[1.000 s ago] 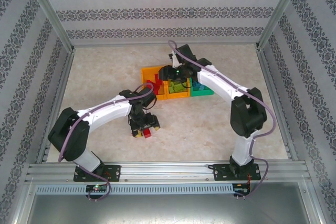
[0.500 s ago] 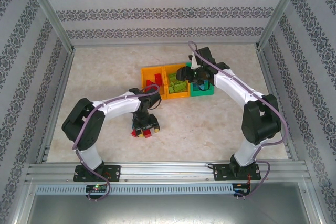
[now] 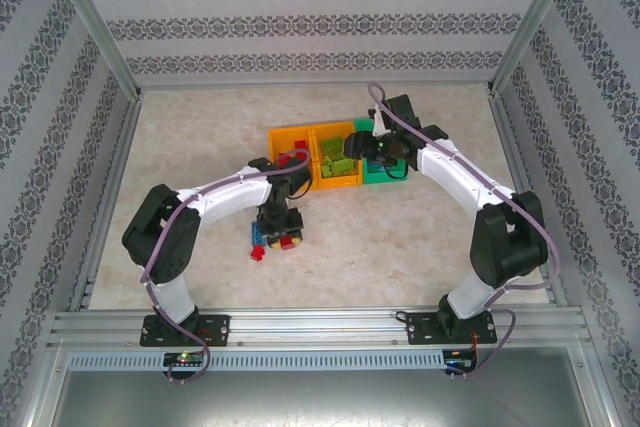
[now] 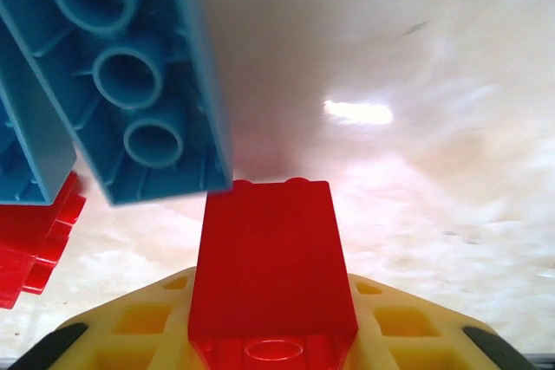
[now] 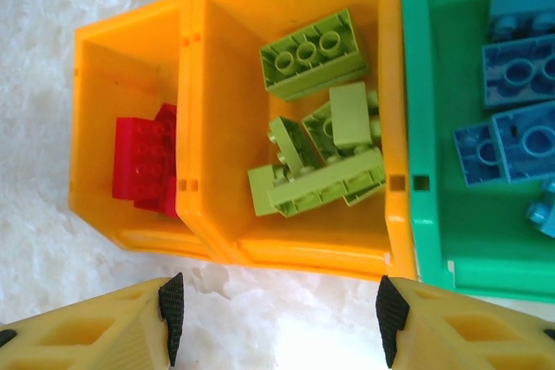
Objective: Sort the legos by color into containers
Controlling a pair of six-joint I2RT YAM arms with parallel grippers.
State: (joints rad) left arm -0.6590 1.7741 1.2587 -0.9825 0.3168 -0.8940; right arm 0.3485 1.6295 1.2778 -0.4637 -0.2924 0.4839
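table [image 3: 200,137] edges free, left end effector [image 4: 273,348] (closed) holds red lego [image 4: 269,257]

The bricks [image 5: 310,55] and bins [image 5: 225,127] are smooth, glossy plastic. The worktop [image 3: 420,237] looks stone-patterned, smooth and faintly shiny.

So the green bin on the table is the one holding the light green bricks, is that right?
Not quite. The green bin holds blue bricks, as the right wrist view shows. The light green bricks lie in the middle orange bin right beside it.
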